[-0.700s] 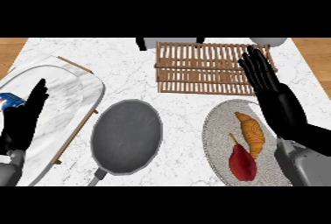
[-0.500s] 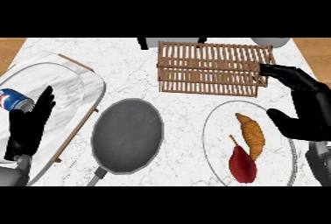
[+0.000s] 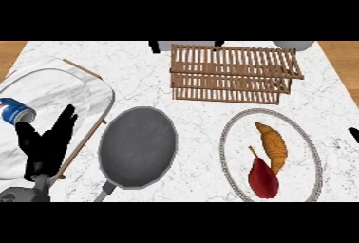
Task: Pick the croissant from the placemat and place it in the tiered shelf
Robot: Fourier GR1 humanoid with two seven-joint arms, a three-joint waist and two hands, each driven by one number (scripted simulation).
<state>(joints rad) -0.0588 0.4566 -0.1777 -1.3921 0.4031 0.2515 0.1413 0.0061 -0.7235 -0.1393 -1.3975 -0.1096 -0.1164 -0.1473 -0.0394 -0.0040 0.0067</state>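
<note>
Far left of the frame, my left hand (image 3: 45, 144) rests over the lower end of the white marble tray with wooden rails (image 3: 70, 92), fingers straight and relaxed, holding nothing. A blue-and-white can (image 3: 14, 110) lies on its side at the tray's left edge. Just right of the tray, the dark grey frying pan (image 3: 136, 146) sits flat on the white marble counter (image 3: 133, 66), handle pointing to the lower edge. At upper centre, the slatted wooden tiered shelf (image 3: 231, 73) waits, nothing on it that I can see. Lower right, the golden-brown croissant (image 3: 272, 144) lies on the round grey-rimmed placemat (image 3: 235, 124), touching a dark red pear below it. Only a black sliver of my right hand (image 3: 354, 135) shows at the right edge; I cannot tell how its fingers stand. My call: bring that hand in over the croissant's upper half, away from the red neighbour, close across its width, lift clear, then carry up-left to the shelf.
</note>
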